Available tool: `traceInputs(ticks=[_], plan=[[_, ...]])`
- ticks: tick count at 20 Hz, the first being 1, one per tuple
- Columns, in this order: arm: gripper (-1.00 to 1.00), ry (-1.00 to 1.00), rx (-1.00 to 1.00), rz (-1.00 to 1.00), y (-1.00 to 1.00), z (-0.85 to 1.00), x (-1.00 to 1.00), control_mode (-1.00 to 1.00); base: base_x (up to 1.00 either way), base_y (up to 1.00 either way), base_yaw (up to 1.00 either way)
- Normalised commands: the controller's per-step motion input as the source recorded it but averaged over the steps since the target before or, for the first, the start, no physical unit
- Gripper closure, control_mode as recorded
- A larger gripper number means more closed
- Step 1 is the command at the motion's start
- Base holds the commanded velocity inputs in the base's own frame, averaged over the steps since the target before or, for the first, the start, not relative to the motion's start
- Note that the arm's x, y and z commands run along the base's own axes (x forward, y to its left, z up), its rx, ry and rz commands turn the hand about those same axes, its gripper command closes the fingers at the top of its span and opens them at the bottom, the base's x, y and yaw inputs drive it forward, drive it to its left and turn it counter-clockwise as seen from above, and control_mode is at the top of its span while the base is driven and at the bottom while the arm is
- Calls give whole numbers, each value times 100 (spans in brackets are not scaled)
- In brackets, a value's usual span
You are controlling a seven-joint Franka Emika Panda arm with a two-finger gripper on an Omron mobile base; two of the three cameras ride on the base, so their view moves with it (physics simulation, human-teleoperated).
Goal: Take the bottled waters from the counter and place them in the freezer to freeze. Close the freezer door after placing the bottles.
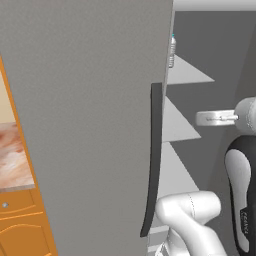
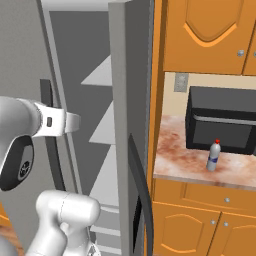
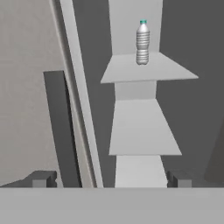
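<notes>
It was a home kitchen: orange wooden cabinets hung above a reddish-pink marbled stone counter with a black microwave, beside a tall grey open refrigerator.

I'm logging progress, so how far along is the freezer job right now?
Done: one bottle with a light-blue cap stands upright on a freezer shelf. In hand: nothing; the gripper is open and empty, facing the shelves. Left: the red-capped bottle is on the counter in front of the microwave, and the freezer door is open.
</notes>
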Motion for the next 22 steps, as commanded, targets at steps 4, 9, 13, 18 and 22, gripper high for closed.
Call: traceInputs(ticks=[4,9,13,18,22], plan=[[-100,7,-1,4,0,-34,-15,-100,0,0,0],[-100,8,-2,-3,0,-38,-14,-100,0,0,0],[-100,9,-1,-12,0,-43,-9,-100,0,0,0],[-100,13,-1,-17,0,-46,-1,-100,0,0,0],[-100,11,0,-10,0,-45,0,-100,0,0,0]])
